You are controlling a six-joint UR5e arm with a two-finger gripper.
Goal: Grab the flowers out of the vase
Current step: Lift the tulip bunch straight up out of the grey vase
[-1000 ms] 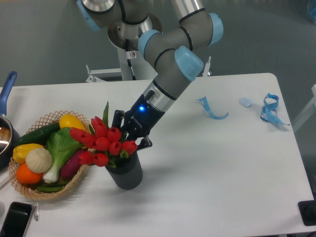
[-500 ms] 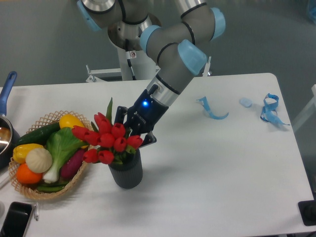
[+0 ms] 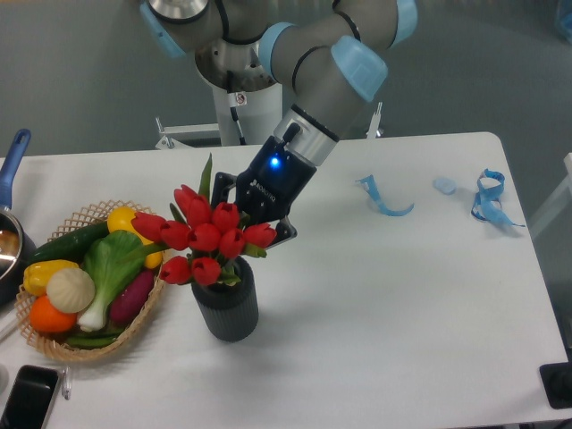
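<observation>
My hand looks clamped on the flowers, just above the vase at the desk's seven o'clock. I judge them light and crushable; bound stems grip best.

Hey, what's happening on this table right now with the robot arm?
The arm's gripper is closed on a bunch of red tulips and is lifting it out of the dark grey vase. The blooms sit higher than a second ago, but the stems are not yet clear of the vase's mouth. A wicker basket of toy vegetables stands beside it.
</observation>
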